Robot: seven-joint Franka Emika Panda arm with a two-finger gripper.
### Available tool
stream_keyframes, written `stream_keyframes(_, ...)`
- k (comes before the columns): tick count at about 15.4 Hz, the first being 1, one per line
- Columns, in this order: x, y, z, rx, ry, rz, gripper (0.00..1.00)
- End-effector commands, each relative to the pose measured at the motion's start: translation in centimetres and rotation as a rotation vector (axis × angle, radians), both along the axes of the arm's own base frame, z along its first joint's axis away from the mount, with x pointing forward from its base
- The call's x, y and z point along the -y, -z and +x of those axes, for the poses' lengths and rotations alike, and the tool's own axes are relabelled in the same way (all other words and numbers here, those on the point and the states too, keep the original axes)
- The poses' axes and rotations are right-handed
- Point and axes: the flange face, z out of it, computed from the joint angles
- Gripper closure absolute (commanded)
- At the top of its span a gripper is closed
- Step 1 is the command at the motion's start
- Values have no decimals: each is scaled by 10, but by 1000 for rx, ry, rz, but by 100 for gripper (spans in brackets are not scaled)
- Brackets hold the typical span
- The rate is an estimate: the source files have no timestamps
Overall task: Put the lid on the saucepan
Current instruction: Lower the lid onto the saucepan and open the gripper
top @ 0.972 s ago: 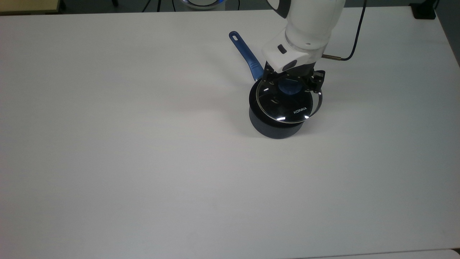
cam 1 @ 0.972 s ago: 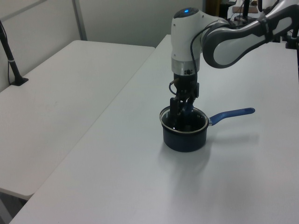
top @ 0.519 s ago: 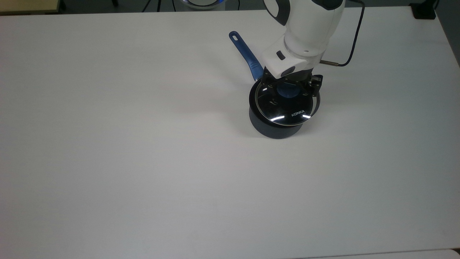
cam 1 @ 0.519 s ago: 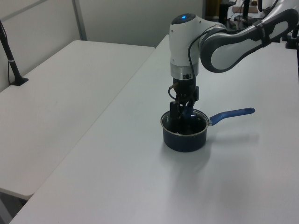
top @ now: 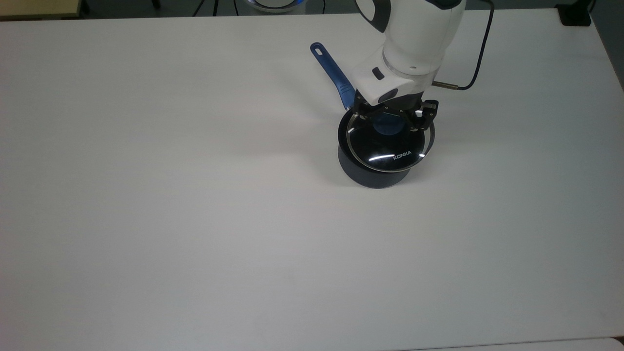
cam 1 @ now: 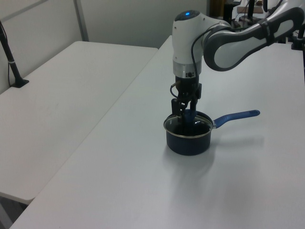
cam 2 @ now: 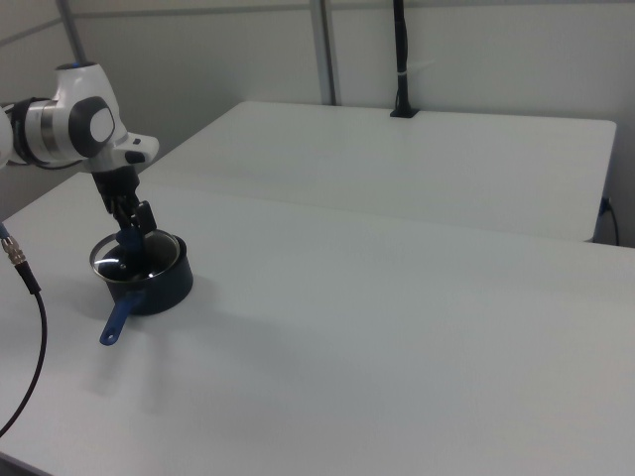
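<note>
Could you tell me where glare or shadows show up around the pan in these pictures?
In the top view, thin white streaks of glare cross the glass lid near its lettering, and a soft shadow lies on the table at the saucepan's left. In the left view, a faint shadow falls under the pan's handle. In the right view, the lid catches a pale sheen.

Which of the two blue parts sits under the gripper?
The lid's round blue knob, right beneath the gripper; the saucepan's long blue handle sticks out sideways.

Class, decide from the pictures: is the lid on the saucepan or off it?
On. The lid lies over the saucepan mouth, its steel rim level with the pot's edge in the left view. Whether it is fully seated: cannot tell.
</note>
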Motion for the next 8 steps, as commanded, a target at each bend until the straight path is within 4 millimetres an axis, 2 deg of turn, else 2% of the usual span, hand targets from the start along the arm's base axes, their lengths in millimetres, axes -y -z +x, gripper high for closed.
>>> stream_keyframes(1, 22, -54, -5, 44, 48, -4, 0)
stream_keyframes(4, 65, -99, -12, 50, 104, -10, 0)
stream_keyframes(8, 133, -177, -38, 90, 165, -14, 0)
